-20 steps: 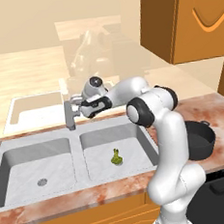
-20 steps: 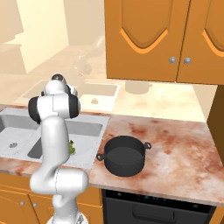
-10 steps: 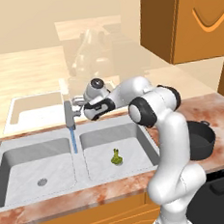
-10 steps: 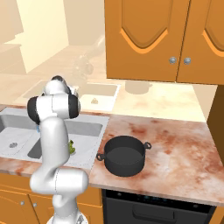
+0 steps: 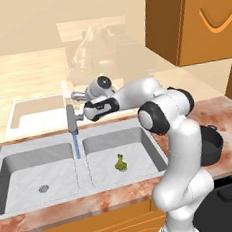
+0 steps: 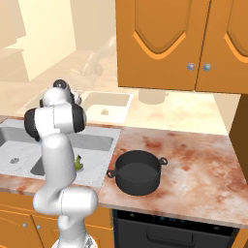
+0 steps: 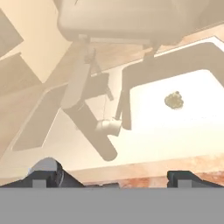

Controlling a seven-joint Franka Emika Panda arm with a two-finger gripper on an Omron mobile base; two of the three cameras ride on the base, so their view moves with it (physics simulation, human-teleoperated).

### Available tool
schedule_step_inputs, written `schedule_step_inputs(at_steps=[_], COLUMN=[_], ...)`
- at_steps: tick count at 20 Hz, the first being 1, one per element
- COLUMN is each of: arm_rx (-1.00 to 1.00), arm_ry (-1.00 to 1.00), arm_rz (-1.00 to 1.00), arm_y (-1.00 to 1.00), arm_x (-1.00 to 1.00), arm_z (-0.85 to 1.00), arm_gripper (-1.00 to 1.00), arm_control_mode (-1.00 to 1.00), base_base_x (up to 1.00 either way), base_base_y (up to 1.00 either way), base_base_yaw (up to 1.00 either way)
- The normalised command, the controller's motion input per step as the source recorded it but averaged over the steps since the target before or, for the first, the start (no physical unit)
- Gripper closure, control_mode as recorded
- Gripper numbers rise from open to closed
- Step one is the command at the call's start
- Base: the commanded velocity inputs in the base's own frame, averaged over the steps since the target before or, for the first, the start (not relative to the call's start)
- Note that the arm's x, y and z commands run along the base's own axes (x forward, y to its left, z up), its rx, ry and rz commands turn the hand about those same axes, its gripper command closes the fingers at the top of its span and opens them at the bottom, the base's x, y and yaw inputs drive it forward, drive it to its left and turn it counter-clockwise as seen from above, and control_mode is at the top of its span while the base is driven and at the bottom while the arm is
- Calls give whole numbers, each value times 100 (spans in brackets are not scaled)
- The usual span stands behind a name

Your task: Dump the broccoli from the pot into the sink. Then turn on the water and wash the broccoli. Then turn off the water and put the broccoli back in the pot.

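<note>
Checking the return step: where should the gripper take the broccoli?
From straight above, across its lumpy head. The broccoli lies loose on the flat floor of the sink's right basin, clear of the walls, so a top-down approach looks unobstructed.

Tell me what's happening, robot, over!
Pincer at the upright grey faucet. Thin blue water stream running. Small yellow-green broccoli floret in right basin, beside the stream.

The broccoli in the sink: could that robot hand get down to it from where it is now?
Probably yes. The broccoli lies alone in the right basin of the sink, open from above. The gripper is up by the faucet, beside the water, nothing between.
</note>
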Motion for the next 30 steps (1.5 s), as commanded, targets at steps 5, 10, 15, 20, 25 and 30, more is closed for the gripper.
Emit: schedule_step_inputs(at_steps=[5,10,15,20,25,30], arm_rx=[4,-5,-5,-3,-1,0], arm_ry=[-4,1,4,8,15,10], arm_rz=[0,-3,-5,-1,0,0], arm_y=[-21,-37,-22,-9,0,0], arm_x=[-37,-39,-8,0,-10,-9], arm_z=[33,-3,-2,-15,-61,-35], arm_gripper=[-100,-100,-100,-100,-100,-100], arm_control_mode=[-100,-100,-100,-100,-100,-100], base_base_x=[0,0,0,0,0,0], base_base_y=[0,0,0,0,0,0], base_base_yaw=[0,0,0,0,0,0])
